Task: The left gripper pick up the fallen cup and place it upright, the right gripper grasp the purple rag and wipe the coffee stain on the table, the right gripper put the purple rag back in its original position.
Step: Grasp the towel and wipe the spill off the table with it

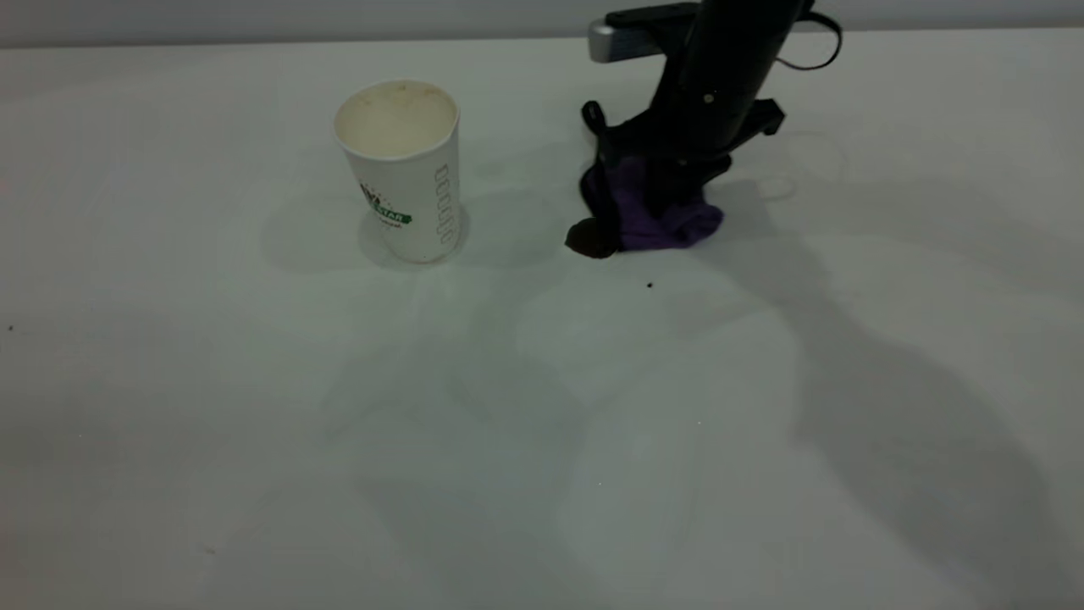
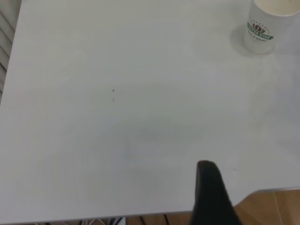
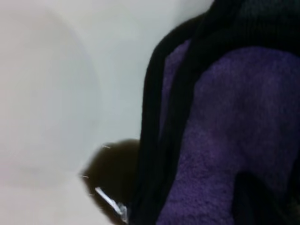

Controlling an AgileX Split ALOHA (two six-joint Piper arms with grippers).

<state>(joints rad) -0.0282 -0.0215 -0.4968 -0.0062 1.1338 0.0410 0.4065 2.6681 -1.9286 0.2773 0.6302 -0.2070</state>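
Under my right gripper (image 1: 669, 191) the purple rag (image 1: 665, 216) is bunched and pressed to the table (image 1: 542, 440), the fingers clamped on its upper folds so the cloth spills out below and toward the camera side of the pincer. The coffee stain (image 1: 591, 239) sits just beside the rag's lower edge, touching it, on the side of the pincer that faces the cup (image 1: 405, 169); in the right wrist view the dark blot (image 3: 115, 171) peeks out next to the black edging. As I read it, the first step is done: the cup stands upright, well apart from the pincer, mouth up. The rag is grasped and brought to the stain, but the blot looks whole, so the wiping is barely begun, and returning the rag remains. My left gripper (image 2: 213, 197) is parked back near the table's edge, far from the cup (image 2: 265, 26); whether it is open I cannot tell.
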